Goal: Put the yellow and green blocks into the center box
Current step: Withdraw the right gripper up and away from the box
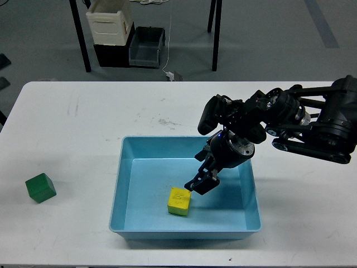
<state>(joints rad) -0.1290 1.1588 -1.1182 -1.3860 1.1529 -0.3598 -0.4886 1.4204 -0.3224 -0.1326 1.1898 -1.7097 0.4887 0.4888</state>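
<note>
- My right arm (312, 120) comes in from the right edge, bent over the table, wrist dropping down over the light-blue tray (121, 184).
- Right gripper (202, 181) is over the tray in this view, tip just beside the upper right corner of the yellow block (179, 201); can't tell whether it is touching or not.
- Jaws: seen dark and partly end-on, the two fingers blur together, but they are wide open. Nothing visibly clamped between them.
- Yellow block rests on the tray floor, near the front wall, a bit left of the middle, sitting flat.
- Green block (40, 187) is outside the tray, on the white table (83, 123), well to the left of the tray near the table's left edge, sitting flat, turned a bit off square.
- Tray sits mid-table toward the front edge, roughly square to it, rim intact all round.
- My left arm is out of frame but for its gripper's fingertips, just showing at the upper left edge.
- Table top shows scuff marks behind the tray.
- Background on the floor past the table: cream crate (110, 23) on a black base, dark grey bin (147, 47) just beside it on the right, black table legs (81, 36) either side, a white cable (169, 56) trailing down to the floor.
</note>
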